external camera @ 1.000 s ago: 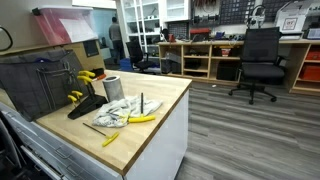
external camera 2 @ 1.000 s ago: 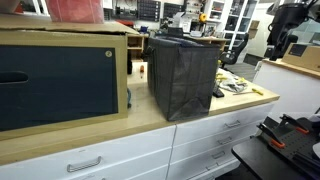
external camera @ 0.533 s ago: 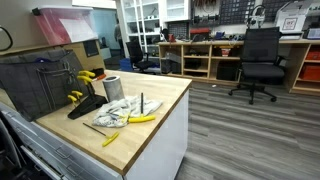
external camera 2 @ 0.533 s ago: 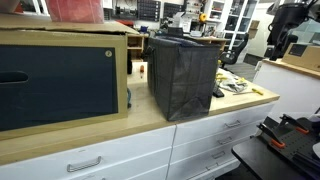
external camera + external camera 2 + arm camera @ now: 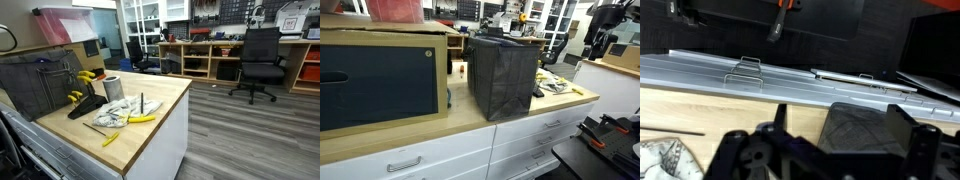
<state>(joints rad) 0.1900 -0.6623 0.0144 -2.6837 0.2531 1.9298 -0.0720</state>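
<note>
In the wrist view my gripper (image 5: 840, 118) is open and empty, with its two dark fingers at the bottom of the frame. A dark grey fabric piece (image 5: 855, 128) lies between the fingers on the wooden counter (image 5: 710, 112). A white cloth (image 5: 660, 160) shows at the lower left. In an exterior view the arm with the gripper (image 5: 599, 40) hangs high above the counter's far end, touching nothing. On the counter lie a white cloth with tools (image 5: 118, 114), a grey can (image 5: 113, 87) and yellow-handled tools (image 5: 86, 76).
A black fabric bin (image 5: 503, 75) (image 5: 40, 85) stands on the counter next to a cardboard box with a dark panel on its side. White drawers with metal handles (image 5: 748, 66) sit below. An office chair (image 5: 261, 62) and shelves stand across the floor.
</note>
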